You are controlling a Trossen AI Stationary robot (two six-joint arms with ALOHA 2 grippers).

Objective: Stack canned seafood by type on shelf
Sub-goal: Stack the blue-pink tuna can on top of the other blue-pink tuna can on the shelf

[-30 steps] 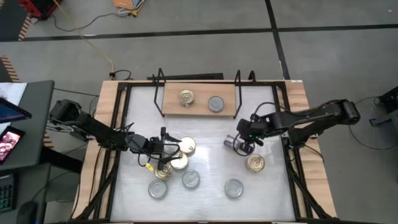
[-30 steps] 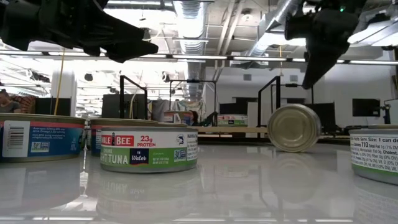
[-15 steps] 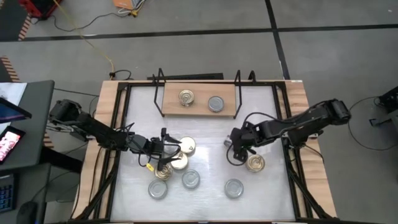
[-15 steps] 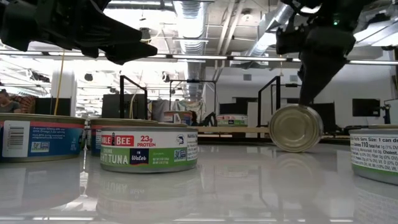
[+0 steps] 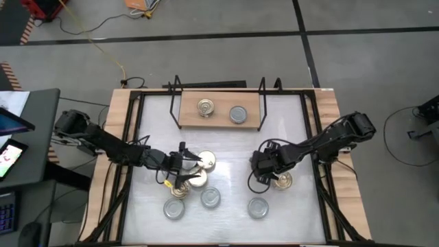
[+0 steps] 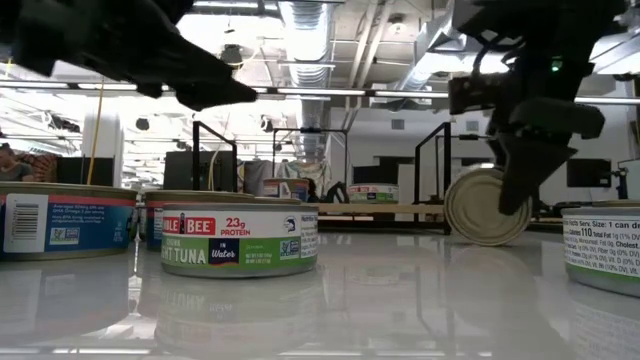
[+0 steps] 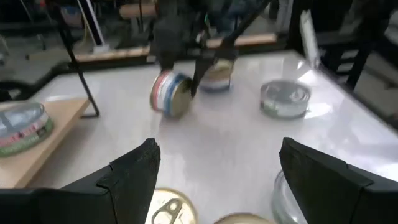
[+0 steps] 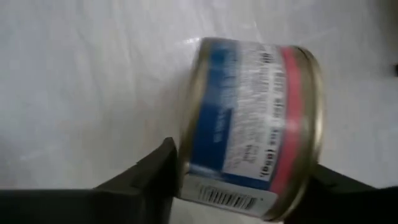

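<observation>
On the white table, a canned-seafood tin with a blue and red label point(image 8: 249, 124) stands on its edge point(image 6: 485, 207). My right gripper point(image 5: 264, 170) has come down over it and is shut on it. My left gripper point(image 5: 188, 168) hangs open above a cluster of several tins point(image 5: 199, 180) left of the middle, touching none; two gold lids point(image 7: 169, 213) show below its fingers. The shelf point(image 5: 186, 116), a light-wood board between black wire frames, stands at the far side. A gold-topped tin point(image 5: 204, 107) and a silver-topped tin point(image 5: 238, 114) lie flat on it. My right gripper takes the tin between its two fingers, one finger point(image 8: 152, 177) against the flat end point(image 8: 186, 149), the other against the opposite end point(image 8: 314, 143). The fingers come from above, pointing down. The tin stands on its edge, its rim on the table.
A gold-topped tin point(image 5: 281, 180) lies right beside my right gripper, and a silver-topped one point(image 5: 258, 206) lies nearer the front edge. A green-labelled tuna tin point(image 6: 240, 240) sits close to the low camera. Black frame rails point(image 5: 317, 158) run along both table sides.
My right gripper has moved toward the table's near edge and down, ending around the tin on its edge. The tin has rolled a little toward the table's right, still on its edge.
</observation>
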